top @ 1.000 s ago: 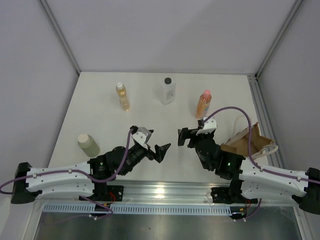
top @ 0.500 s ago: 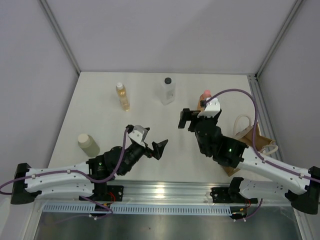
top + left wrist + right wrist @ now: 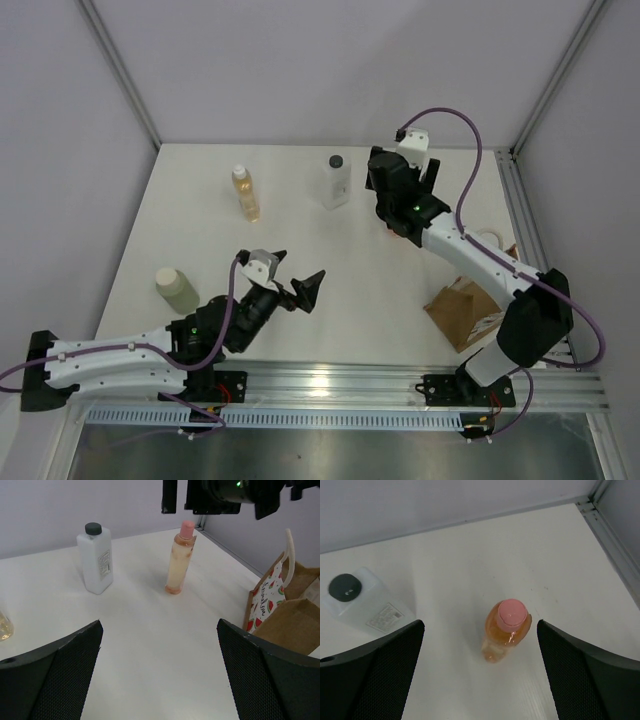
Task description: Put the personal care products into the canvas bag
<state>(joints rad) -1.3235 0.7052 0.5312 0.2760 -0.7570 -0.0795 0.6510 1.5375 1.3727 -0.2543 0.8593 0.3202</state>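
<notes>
The orange bottle with pink cap (image 3: 507, 625) stands upright below my open right gripper (image 3: 480, 677), between and just beyond the two fingers, untouched; in the top view the arm hides it. It also shows in the left wrist view (image 3: 179, 560). The clear bottle with black cap (image 3: 336, 182) stands left of it. The slim amber bottle (image 3: 244, 192) stands at the far left. The pale-green cylinder (image 3: 177, 290) stands at the near left. The canvas bag (image 3: 455, 305) sits at the near right, mouth open. My left gripper (image 3: 297, 287) is open and empty over the table's middle.
The right arm (image 3: 470, 250) stretches from its base past the bag to the far right. A metal rail (image 3: 525, 215) runs along the table's right edge. White walls close in the far and side edges.
My right arm has swung from the near centre to the far right and now hovers over the orange bottle, uncovering the bag. My left gripper has shifted slightly left and farther away.
</notes>
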